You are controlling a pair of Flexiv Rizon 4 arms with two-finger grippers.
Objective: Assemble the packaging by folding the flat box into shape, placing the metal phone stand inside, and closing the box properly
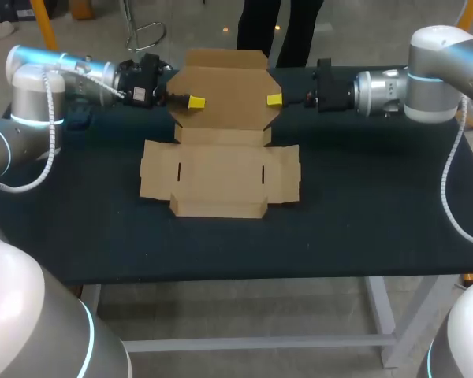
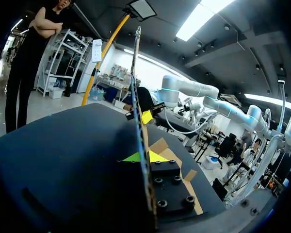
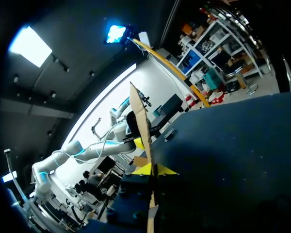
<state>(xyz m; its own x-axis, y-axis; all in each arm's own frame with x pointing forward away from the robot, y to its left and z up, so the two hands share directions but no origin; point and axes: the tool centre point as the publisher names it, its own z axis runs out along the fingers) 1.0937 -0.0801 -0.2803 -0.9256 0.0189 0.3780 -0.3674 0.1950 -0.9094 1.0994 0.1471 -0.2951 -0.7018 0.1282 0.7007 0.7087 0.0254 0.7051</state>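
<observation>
Seen from above, each hand shows only one yellow tip in front of the card. The partner finger of each is hidden behind the raised sheet. The left hand (image 1: 192, 101) and the right hand (image 1: 274, 99) meet opposite side edges of the rear panel (image 1: 225, 88) of the flat brown cardboard box (image 1: 221, 179).

The wrist views show the grips. In the left wrist view the rear panel (image 2: 137, 92) runs edge-on as a thin line between the two yellow tips of the left hand (image 2: 146, 157), one pressed against each face. The right wrist view shows the right hand (image 3: 154, 170) pinching the card in the same way. In each wrist view a yellow tip of the opposite hand shows further along the sheet.

The panel stands up off the dark matte counter (image 1: 363, 213). How steeply it stands is hard to judge from overhead.

The rest of the box lies flat near the counter's middle: a rectangular base with stubby side flaps, two narrow slots and a front strip. The card is plain and dull, scored with crease lines, and the raised panel has clipped, angled corners.
</observation>
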